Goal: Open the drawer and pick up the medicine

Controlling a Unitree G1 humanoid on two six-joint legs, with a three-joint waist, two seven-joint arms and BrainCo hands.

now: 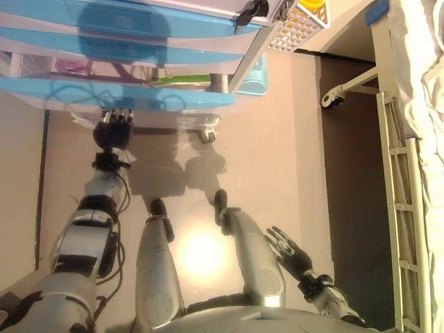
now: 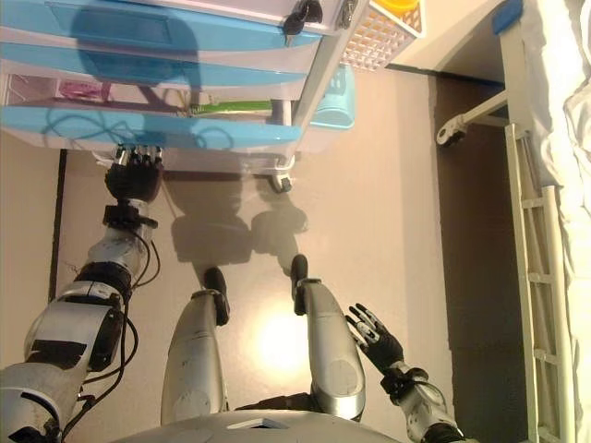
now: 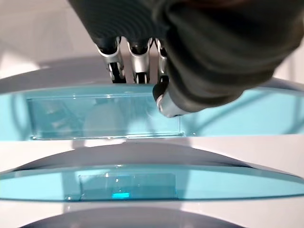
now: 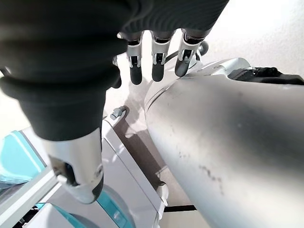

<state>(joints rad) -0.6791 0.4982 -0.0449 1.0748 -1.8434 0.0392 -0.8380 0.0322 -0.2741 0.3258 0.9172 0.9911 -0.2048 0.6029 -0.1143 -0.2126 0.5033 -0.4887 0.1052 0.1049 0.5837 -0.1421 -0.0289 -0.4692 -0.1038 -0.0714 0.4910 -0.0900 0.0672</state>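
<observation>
While the left hand [image 1: 114, 130] reaches up to the underside of the lowest blue drawer front [image 1: 118, 95], its fingertips disappear beneath the drawer's lip, so whether they are hooked onto it or merely resting against it cannot be told from either eye view; the left wrist view shows the silver fingers [image 3: 134, 61] running straight toward the translucent blue front with the thumb held apart, their tips hidden at the edge. That drawer [image 2: 138, 129] stands pulled out from the white wheeled cabinet [image 1: 208, 128], ahead of the blue fronts stacked above it, and behind its front the clear tray shows a pink item [image 1: 69, 66] on the left and a green, tube-like item [image 1: 182, 80] on the right — which of these is the medicine cannot be made out. Neither hand holds anything from the drawer. The right hand [image 2: 374, 337] hangs low at the robot's right side, well apart from the cabinet, fingers spread and relaxed with nothing in them; its own wrist view shows the fingers [image 4: 158, 61] extended straight. A white perforated basket [image 1: 300, 24] hangs at the cabinet's upper right, and a white bed frame [image 1: 402, 201] with a castor [image 1: 331, 97] runs along the far right.
</observation>
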